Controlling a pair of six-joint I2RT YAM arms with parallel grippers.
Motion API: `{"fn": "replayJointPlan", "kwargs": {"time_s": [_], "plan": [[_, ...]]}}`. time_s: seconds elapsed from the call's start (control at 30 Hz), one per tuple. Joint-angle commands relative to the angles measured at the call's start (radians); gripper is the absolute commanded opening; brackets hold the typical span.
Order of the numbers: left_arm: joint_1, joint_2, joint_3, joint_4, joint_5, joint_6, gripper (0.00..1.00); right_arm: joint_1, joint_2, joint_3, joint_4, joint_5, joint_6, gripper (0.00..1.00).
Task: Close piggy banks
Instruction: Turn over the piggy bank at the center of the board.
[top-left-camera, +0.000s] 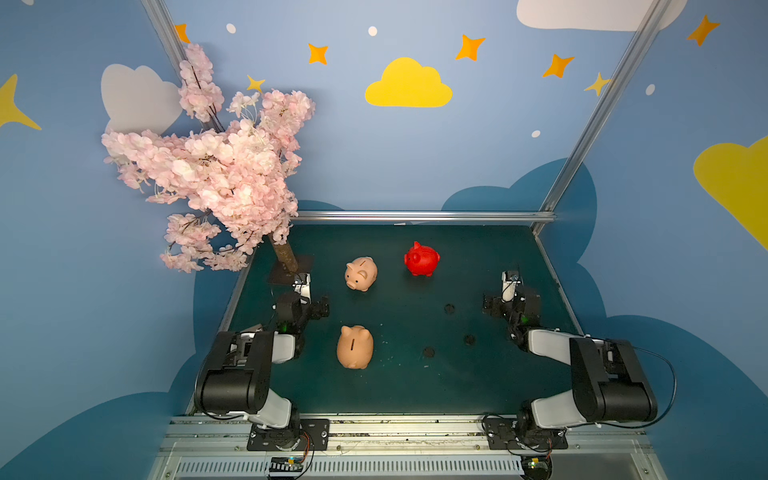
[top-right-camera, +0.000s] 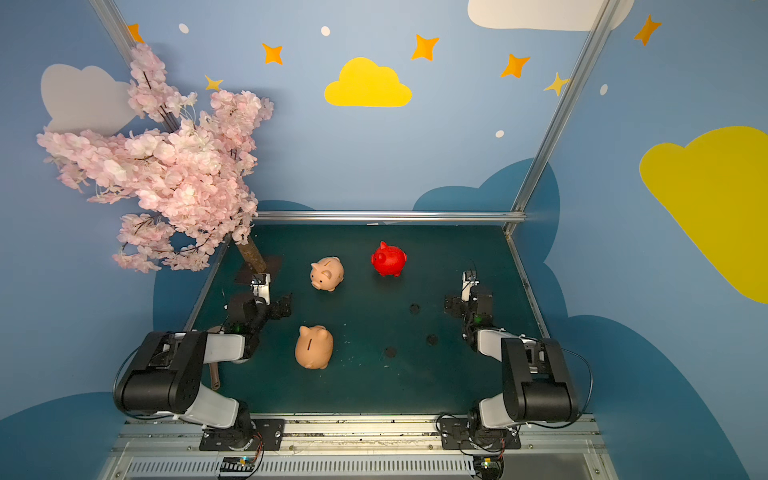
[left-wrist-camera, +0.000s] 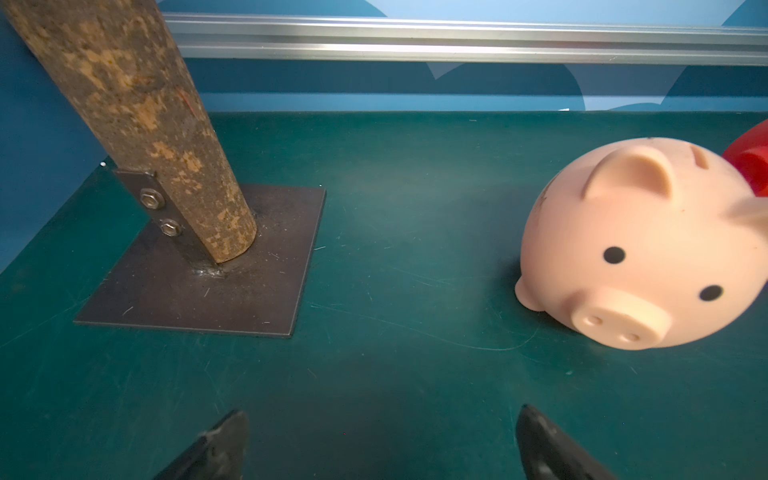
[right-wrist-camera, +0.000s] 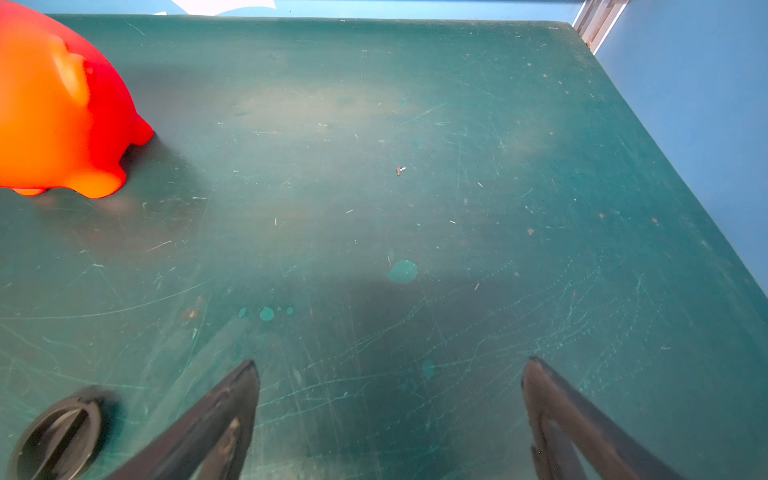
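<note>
Both arms' jaws stand wide and empty at the sides of the dark green counter (top-left-camera: 415, 395), while the two peach-tan rounded plastic piggy banks (top-left-camera: 360, 273) (top-left-camera: 354, 347) and the glossy red one (top-left-camera: 422, 259) stand mid-counter, likely to roll away if pinched off-centre.

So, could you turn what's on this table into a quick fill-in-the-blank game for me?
1. Beside the far peach piggy bank stands a glossy piggy bank coloured ____.
2. The dark round plugs lying loose on the table number ____.
3. The left gripper and the right gripper both have their jaws ____.
4. The tree carries blossoms coloured ____.

Missing words: red; three; open; pink.
</note>
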Motion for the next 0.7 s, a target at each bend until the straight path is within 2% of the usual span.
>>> {"fn": "replayJointPlan", "kwargs": {"time_s": [0.0, 0.17, 0.33, 0.5, 0.6, 0.67], "plan": [[0.002, 0.008, 0.021, 0.014, 0.012, -0.005, 0.99, 0.003, 0.009, 0.022, 0.024, -0.008, -0.006, 0.98], [0.001, -0.048, 0.018, -0.003, 0.044, 0.018, 0.99, 0.001, -0.003, 0.028, 0.014, -0.010, -0.002, 0.98], [-0.005, -0.217, 0.089, -0.254, -0.002, -0.003, 0.99, 0.002, -0.086, 0.204, -0.335, 0.006, 0.021, 0.98], [-0.039, -0.393, 0.092, -0.314, -0.073, -0.098, 0.99, 0.001, -0.128, 0.344, -0.550, -0.026, 0.091, 0.98], [-0.080, -0.478, 0.170, -0.492, -0.158, -0.221, 0.99, 0.001, -0.141, 0.425, -0.685, -0.082, 0.160, 0.97], [-0.104, -0.512, 0.243, -0.631, -0.165, -0.305, 0.99, 0.002, -0.148, 0.473, -0.759, -0.121, 0.280, 0.97]]}}
